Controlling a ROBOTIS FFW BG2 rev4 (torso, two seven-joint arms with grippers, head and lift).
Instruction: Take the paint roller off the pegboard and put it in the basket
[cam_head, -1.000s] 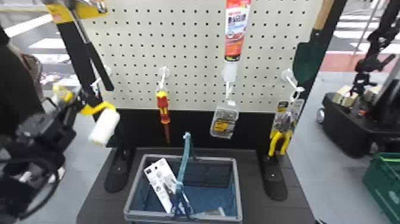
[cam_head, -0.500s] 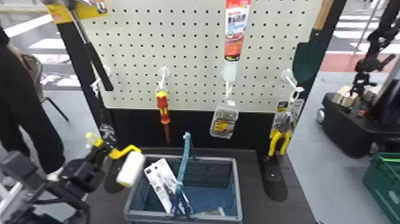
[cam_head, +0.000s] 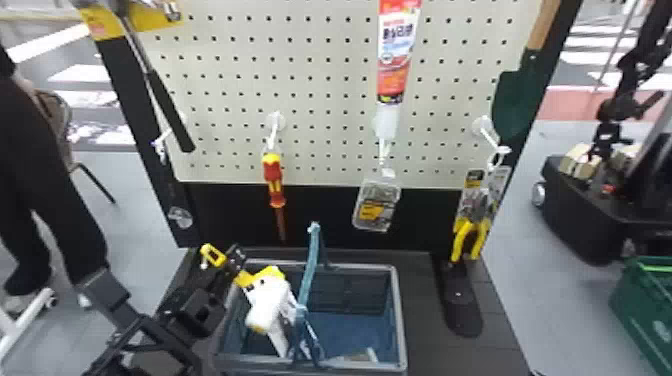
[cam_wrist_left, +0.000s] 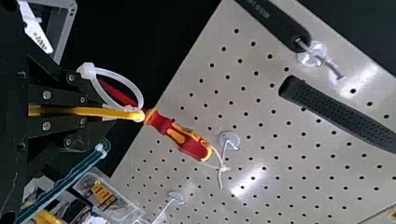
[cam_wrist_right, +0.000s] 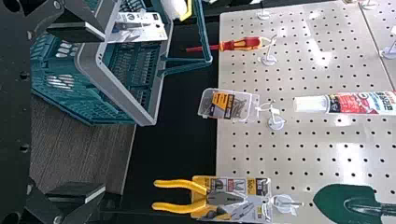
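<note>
In the head view my left gripper (cam_head: 236, 261) is at the basket's left back corner, holding the paint roller. Its white roller sleeve (cam_head: 270, 302) appears over the left part of the blue basket (cam_head: 401, 320), and the yellow handle end sticks out on the gripper's other side. The left wrist view has the left gripper (cam_wrist_left: 105, 112) shut on the roller's yellow handle (cam_wrist_left: 116, 112), a white loop at its end. My right gripper (cam_wrist_right: 102, 112) stands open with nothing between its fingers. The right wrist view catches the white sleeve (cam_wrist_right: 173, 7) beyond the basket rim (cam_wrist_right: 122, 95).
The basket holds a white packaged item and has a raised teal handle (cam_head: 311, 265). On the pegboard (cam_head: 320, 95) behind hang a screwdriver (cam_head: 273, 175), a small clear box (cam_head: 376, 205), yellow-handled pliers (cam_head: 470, 235), a tube (cam_head: 396, 55), a hammer and a green trowel.
From left of the pegboard, my left gripper has come right and down to the basket, carrying the roller along. The white sleeve has passed from outside the basket to over its left part.
</note>
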